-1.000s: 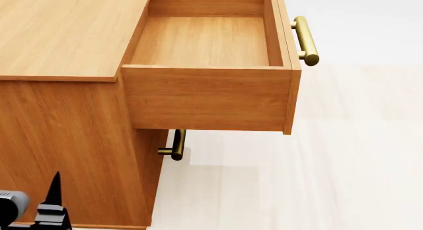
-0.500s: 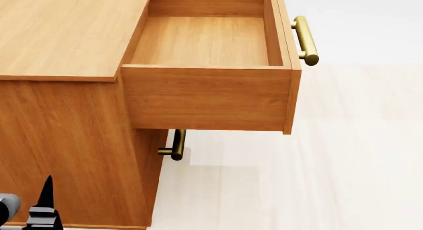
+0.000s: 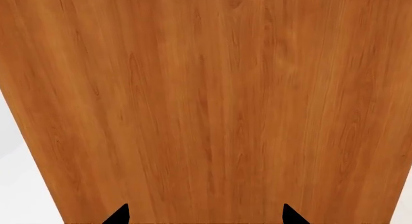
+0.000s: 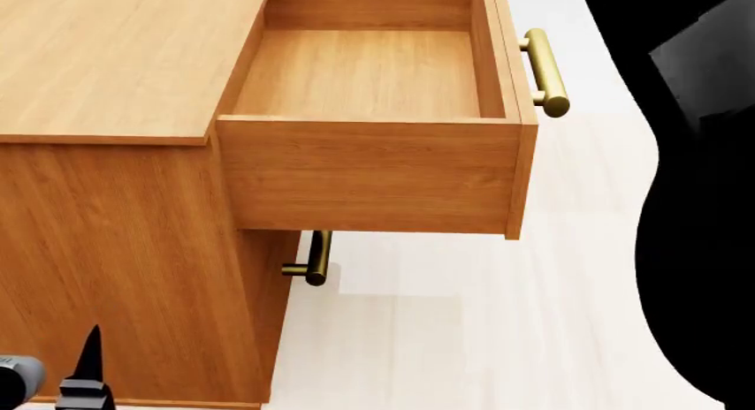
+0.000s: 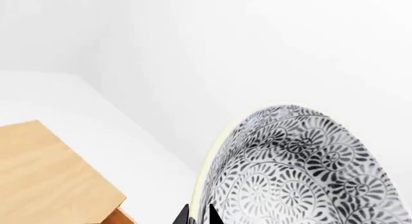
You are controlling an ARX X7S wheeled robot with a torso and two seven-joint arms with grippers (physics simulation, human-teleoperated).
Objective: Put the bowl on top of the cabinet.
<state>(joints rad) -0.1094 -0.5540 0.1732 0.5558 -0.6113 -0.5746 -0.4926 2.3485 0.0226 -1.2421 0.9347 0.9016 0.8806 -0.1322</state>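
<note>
While the right gripper point(image 5: 198, 215) pinches the bowl point(image 5: 302, 171) by its rim, off to the side of the cabinet point(image 4: 118, 65), the glazed ceramic looks stiff, slippery and breakable. Left gripper point(image 3: 202, 215) hangs spread and empty.

Bowl point(image 5: 302, 171): cut by right wrist frame's bottom and right edges; base and far rim unseen. Absent from head view.

Right gripper point(image 5: 198, 214): only dark finger slivers at the bowl's rim; jaw gap unreadable.

Right arm point(image 4: 708, 207): black mass, cut by head view's right edge, hiding floor behind.

Left gripper point(image 3: 204, 215): just two tips at frame edge.

Cabinet point(image 4: 118, 65): top, side and open drawer point(image 4: 366, 74) all cropped.
</note>
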